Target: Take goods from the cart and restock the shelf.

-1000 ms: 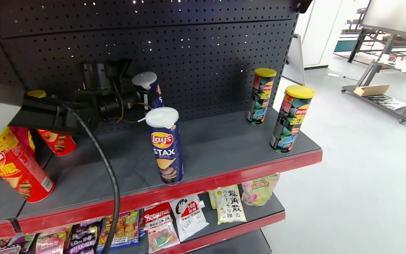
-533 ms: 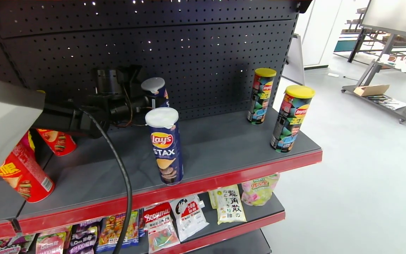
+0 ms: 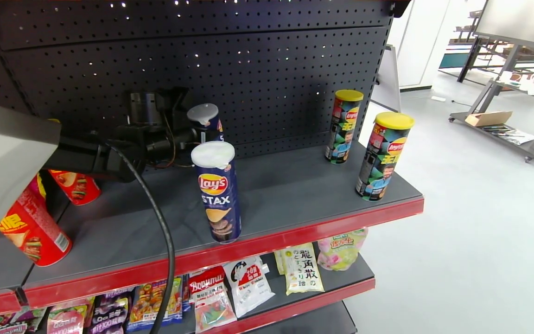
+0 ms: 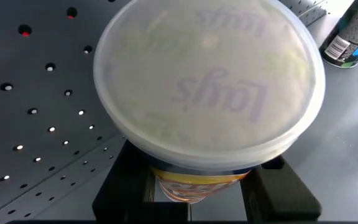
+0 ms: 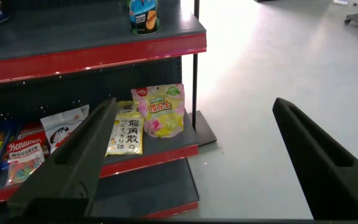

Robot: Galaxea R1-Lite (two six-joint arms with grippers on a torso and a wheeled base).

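At rear of grey metal shelf (image 3: 295,185), left claw (image 4: 197,190) pinches navy cardboard chip can with white lid (image 3: 203,113), so placement step; next: seat it upright, release; right claw (image 5: 194,109) spread

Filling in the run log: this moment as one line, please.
left gripper: shut on blue can, behind front can on shelf | right gripper: open, empty | stage: blue can not yet released

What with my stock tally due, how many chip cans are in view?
6. Blue can mid-front; second blue can behind it in the left hand; two yellow-lidded cans, right; two red cans, left. The arm may hide more.
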